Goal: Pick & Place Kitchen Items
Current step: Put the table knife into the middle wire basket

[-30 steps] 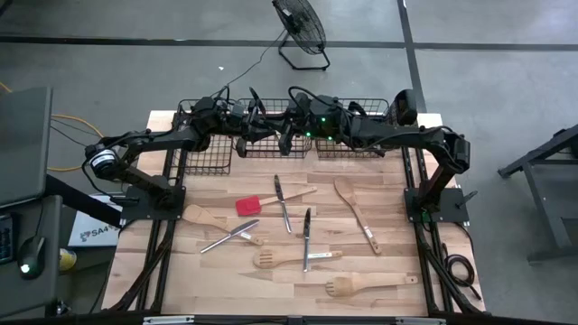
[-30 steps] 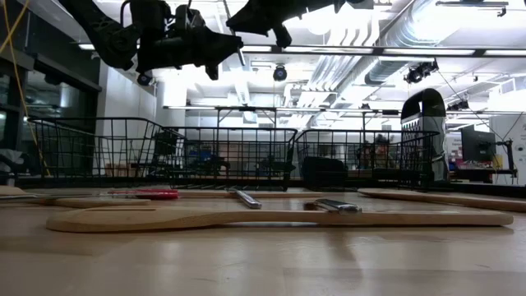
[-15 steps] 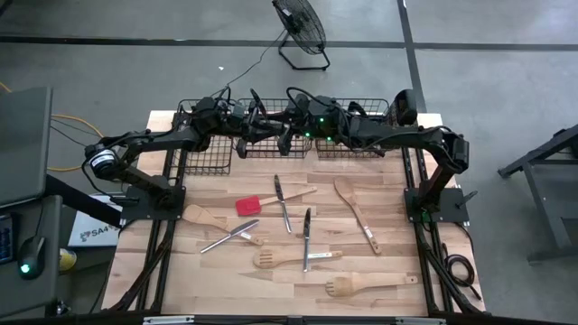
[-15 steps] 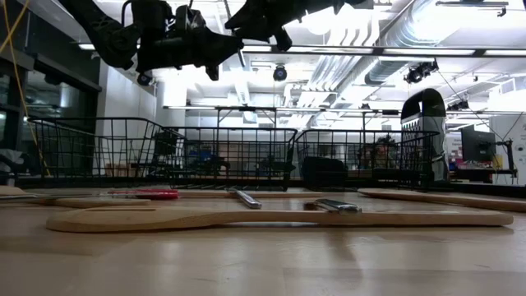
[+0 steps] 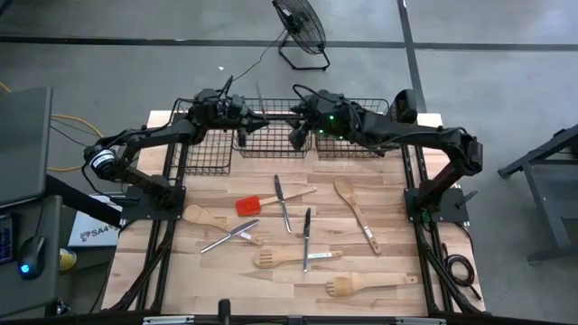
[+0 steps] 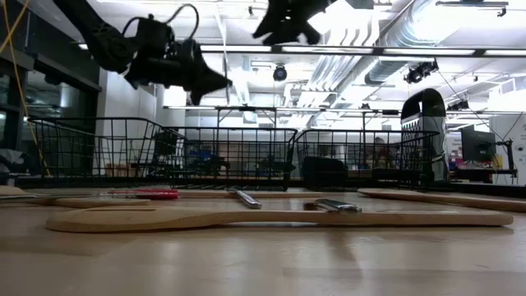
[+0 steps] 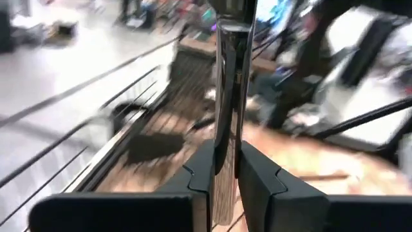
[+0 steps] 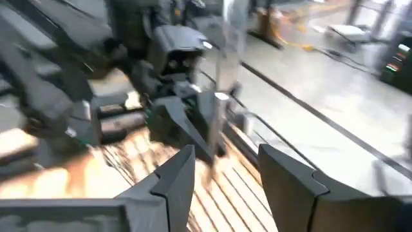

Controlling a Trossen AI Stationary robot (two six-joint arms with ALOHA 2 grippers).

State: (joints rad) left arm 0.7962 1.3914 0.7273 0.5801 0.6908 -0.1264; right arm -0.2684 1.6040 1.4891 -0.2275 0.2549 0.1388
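Utensils (image 5: 307,236) litter wooden table (image 5: 397,307); left end effector (image 5: 254,116) grips silver cutlery (image 7: 229,84), right end effector (image 5: 295,138) spread apart.

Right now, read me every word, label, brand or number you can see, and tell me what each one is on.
No text reads for certain in any view.
White label beside the left edge of the table: dark print, too small to read.
Low view: no legible signs.
Both wrist views: blurred, nothing legible.
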